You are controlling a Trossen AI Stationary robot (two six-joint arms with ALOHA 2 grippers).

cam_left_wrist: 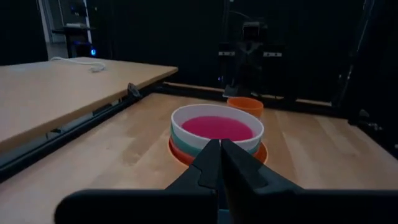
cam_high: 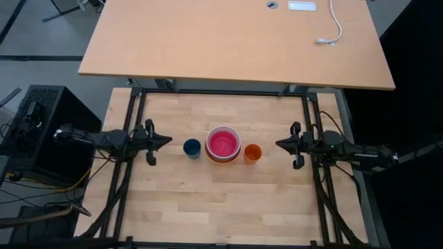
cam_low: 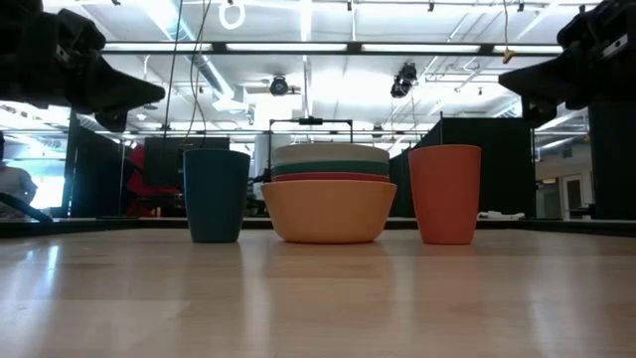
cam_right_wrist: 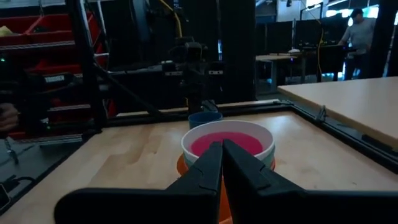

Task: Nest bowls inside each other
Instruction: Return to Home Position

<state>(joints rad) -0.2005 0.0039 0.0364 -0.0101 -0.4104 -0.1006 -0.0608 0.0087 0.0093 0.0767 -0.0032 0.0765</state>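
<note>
The bowls stand nested in one stack at the table's middle: orange at the bottom, then red, teal green and white, with the magenta-pink one inside on top. My left gripper hovers shut at the table's left, pointing level toward the stack, well short of it. My right gripper hovers shut at the right, also pointing at the stack. Both touch nothing.
A small dark blue cup stands just left of the stack and a small orange cup just right of it. A black frame borders the table. A larger desk lies beyond the far edge.
</note>
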